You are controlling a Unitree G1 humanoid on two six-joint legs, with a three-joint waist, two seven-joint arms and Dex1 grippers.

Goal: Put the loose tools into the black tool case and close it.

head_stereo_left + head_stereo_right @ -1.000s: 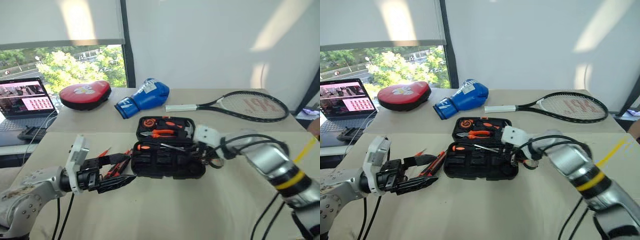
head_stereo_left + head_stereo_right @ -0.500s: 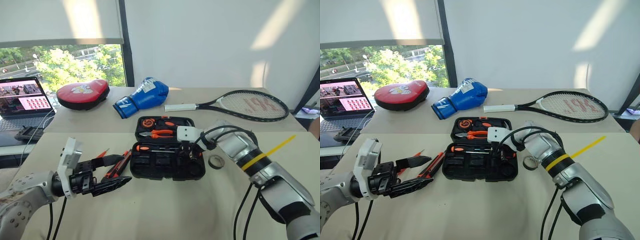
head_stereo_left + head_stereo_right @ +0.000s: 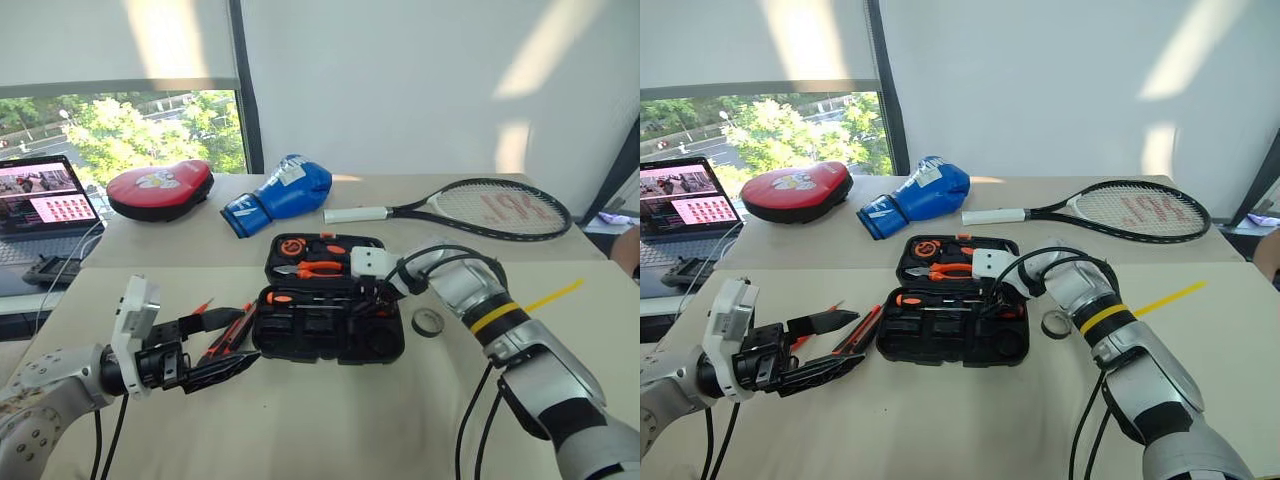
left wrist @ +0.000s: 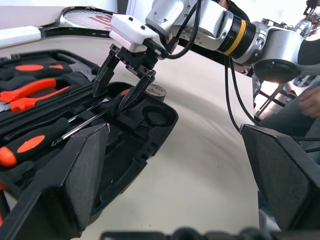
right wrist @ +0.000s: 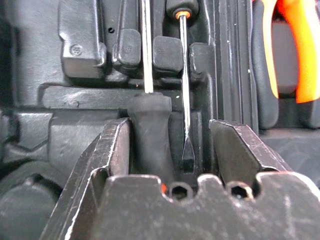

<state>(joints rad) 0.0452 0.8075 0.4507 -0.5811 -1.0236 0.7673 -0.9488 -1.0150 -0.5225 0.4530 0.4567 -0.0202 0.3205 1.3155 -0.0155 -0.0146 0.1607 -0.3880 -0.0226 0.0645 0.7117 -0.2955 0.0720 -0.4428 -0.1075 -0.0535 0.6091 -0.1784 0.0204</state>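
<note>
The black tool case [image 3: 330, 335] lies open mid-table, with pliers [image 3: 315, 267] in its lid. My right gripper [image 5: 170, 130] hangs open over the case's right side. A screwdriver's black handle [image 5: 150, 132] lies in a slot between the fingers, against one of them and clear of the other. A second screwdriver [image 4: 35, 142] lies beside it, pointing the opposite way. My left gripper [image 3: 235, 342] is open and empty just left of the case. By it on the table lie the utility knife [image 3: 235, 325] and a slim orange screwdriver [image 3: 205, 304]. The tape roll [image 3: 428, 322] sits right of the case.
On the back table lie a tennis racket [image 3: 480, 208], a blue boxing glove [image 3: 280, 193] and a red pad [image 3: 160, 188]. A laptop [image 3: 45, 195] stands at the far left. A yellow strip [image 3: 555, 295] sticks out from my right arm. A person's hand [image 4: 307, 107] shows at the right edge.
My right gripper has shifted left over the case and its jaws have opened around the screwdriver handle. The left gripper has stayed where it was, open.
</note>
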